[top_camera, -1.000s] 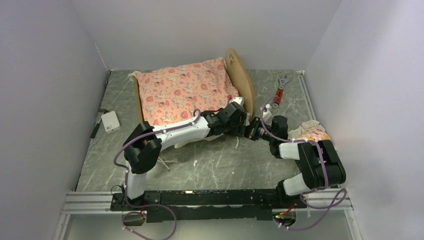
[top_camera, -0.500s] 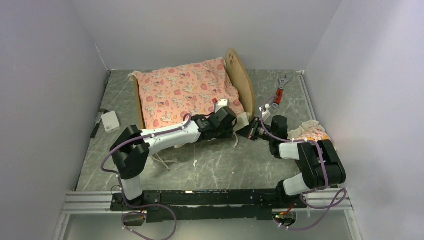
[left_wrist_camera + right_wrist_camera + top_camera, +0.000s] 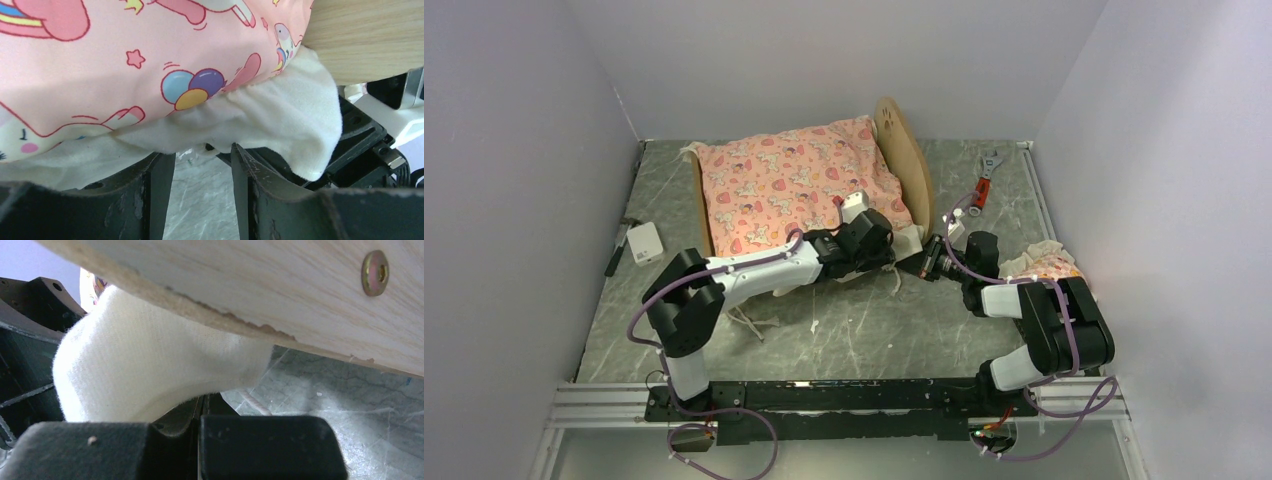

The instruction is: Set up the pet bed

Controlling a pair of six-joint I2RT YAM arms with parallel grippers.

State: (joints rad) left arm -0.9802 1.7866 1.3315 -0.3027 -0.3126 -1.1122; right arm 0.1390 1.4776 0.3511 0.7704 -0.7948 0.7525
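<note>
The small light-wood pet bed (image 3: 906, 150) sits at the far middle of the grey marbled worktop (image 3: 874, 325). It lies longways from left to right, with its round headboard at the right end. A pink cartoon-print mattress (image 3: 794, 185) covers it. At the bed's near right corner, the left gripper (image 3: 201, 152) has its jaws apart at the mattress's white frill (image 3: 285, 125). The right gripper (image 3: 200, 410) has its jaws pressed together.

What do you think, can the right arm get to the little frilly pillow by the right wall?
Probably yes, but awkwardly. The pillow lies on the table, partly under the right arm by its own elbow. The right tool is shut at the pet bed's corner, so it must fold far back.
</note>
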